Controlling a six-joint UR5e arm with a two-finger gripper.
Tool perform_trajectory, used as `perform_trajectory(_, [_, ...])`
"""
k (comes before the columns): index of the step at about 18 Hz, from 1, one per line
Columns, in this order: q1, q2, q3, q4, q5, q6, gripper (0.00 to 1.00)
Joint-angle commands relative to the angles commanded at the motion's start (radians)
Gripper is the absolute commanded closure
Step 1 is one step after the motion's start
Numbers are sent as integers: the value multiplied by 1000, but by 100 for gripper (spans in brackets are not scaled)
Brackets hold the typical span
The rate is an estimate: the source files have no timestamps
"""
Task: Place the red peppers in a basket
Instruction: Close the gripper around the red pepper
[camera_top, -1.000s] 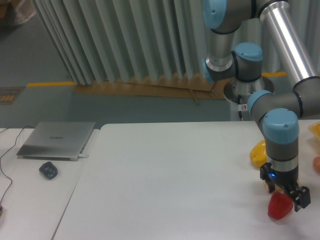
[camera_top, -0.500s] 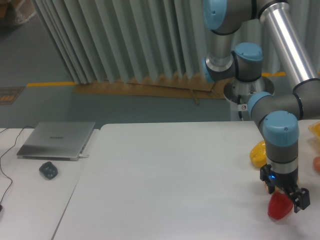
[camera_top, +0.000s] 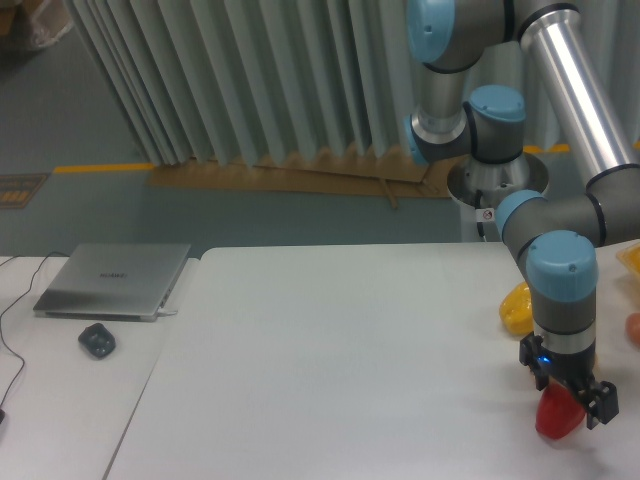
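worktop (camera_top: 350, 340), white, carries everything. ur5e arm (camera_top: 565, 300) stands upright at its right end. red pepper (camera_top: 558, 415) rests near the front right edge, yellow pepper (camera_top: 516, 306) well behind it. pincer (camera_top: 568, 392) straddles the red pepper's top; we cannot tell if it's clenched. risk: the glossy, lobed skin slipping out on lifting.

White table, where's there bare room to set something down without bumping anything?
The white table is bare across its whole middle, from the left edge beside the laptop and mouse over to the arm. It is crowded at the right edge: the gripper sits on the red pepper, with the yellow pepper just behind it.
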Motion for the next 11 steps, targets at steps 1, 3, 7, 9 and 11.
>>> perform_trajectory(1, [0,-2,0,0,0,0,0])
perform_trajectory(3, [0,-2,0,0,0,0,0])
perform_trajectory(7, [-2,-5,0,0,-2,2,13])
perform_trajectory(9, [-3,-5,-2,0,-2,2,20])
perform_trajectory(11, [-3,-5,0,0,-2,2,29])
